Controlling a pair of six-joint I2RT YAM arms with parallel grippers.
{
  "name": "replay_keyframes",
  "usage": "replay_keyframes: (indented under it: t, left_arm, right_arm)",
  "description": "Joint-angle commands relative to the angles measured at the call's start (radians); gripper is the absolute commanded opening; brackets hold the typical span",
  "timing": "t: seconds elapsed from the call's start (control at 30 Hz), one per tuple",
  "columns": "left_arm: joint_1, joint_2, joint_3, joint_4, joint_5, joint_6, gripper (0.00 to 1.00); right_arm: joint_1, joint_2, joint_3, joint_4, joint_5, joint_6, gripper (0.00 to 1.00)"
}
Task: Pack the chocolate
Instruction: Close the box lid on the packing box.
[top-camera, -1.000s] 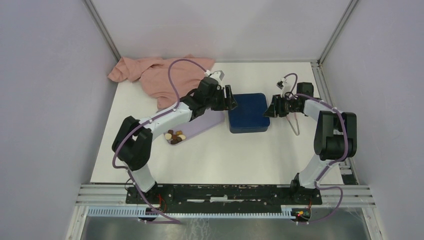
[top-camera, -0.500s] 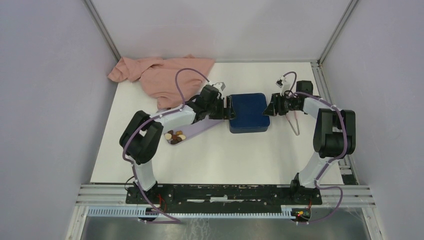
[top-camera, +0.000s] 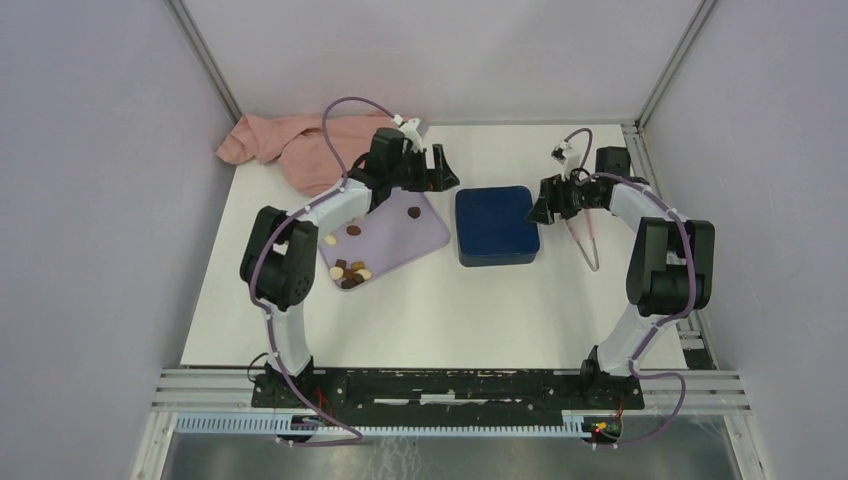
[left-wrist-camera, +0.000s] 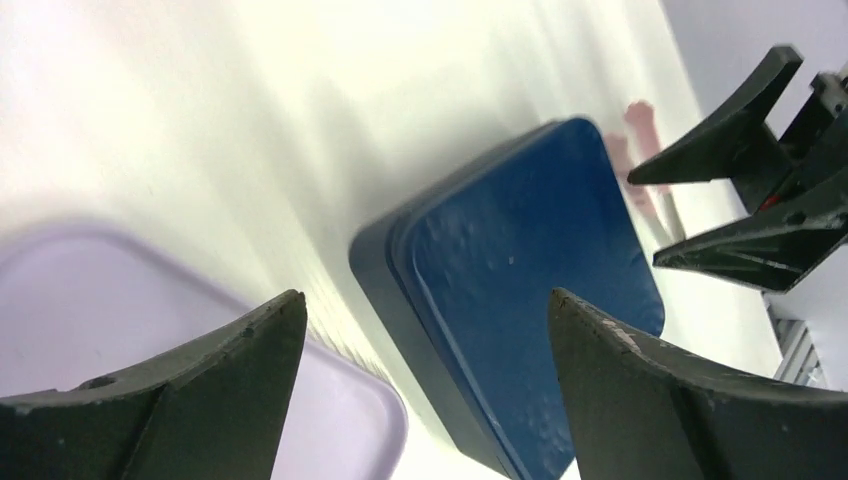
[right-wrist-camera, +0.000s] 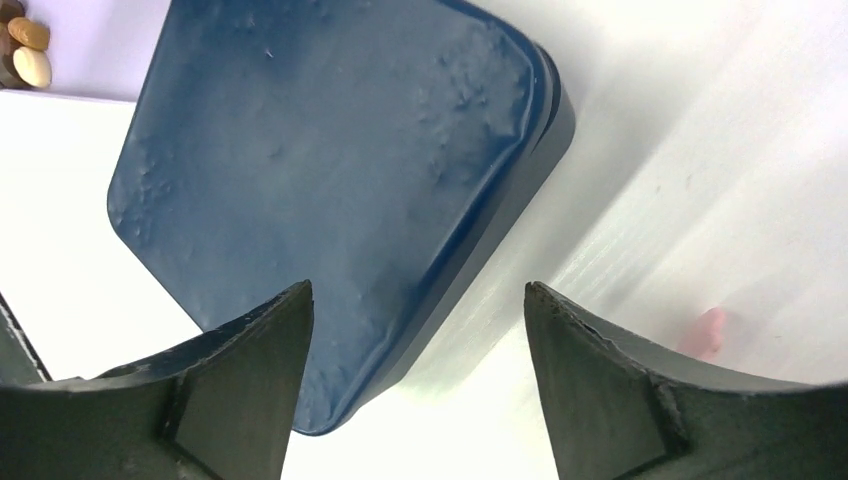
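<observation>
Just left of the blue box (top-camera: 497, 226) lies the lilac tray (top-camera: 420, 238). The box is lidded shut, so packing looks unstarted; next, lift the lid (right-wrist-camera: 330, 170) by its overhanging edge. Both grippers stand spread and empty: left gripper (top-camera: 447, 172) past the box's far-left corner, right gripper (top-camera: 540, 203) at its right edge. Pink tongs (top-camera: 590, 245) crowd that side; the near side offers room. The chocolate (top-camera: 350, 272) sits on the tray, mostly far from the box.

White flat tabletop (top-camera: 450, 310) is carrying four things. Crumpled pink cloth (top-camera: 290, 145) is lying at its far left corner. Lilac flat plastic tray (top-camera: 425, 235) is sitting just left of closed dark blue square box (top-camera: 496, 226). Slim pink tongs (top-camera: 595, 263) are lying right of the box.
</observation>
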Motion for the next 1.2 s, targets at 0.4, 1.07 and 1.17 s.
replay_keyframes:
  t: [0.4, 1.07, 1.17]
  left_arm:
    - [0.073, 0.389, 0.413, 0.034, 0.166, -0.085, 0.44]
    - [0.027, 0.362, 0.206, 0.120, 0.260, -0.097, 0.36]
    - [0.023, 0.302, 0.106, 0.174, 0.266, -0.107, 0.36]
  right_arm:
    - [0.004, -0.481, -0.183, -0.462, -0.317, -1.236, 0.75]
    - [0.396, -0.509, -0.689, 0.366, 0.412, -1.001, 0.27]
    - [0.390, -0.503, -0.674, 0.396, 0.457, -0.935, 0.28]
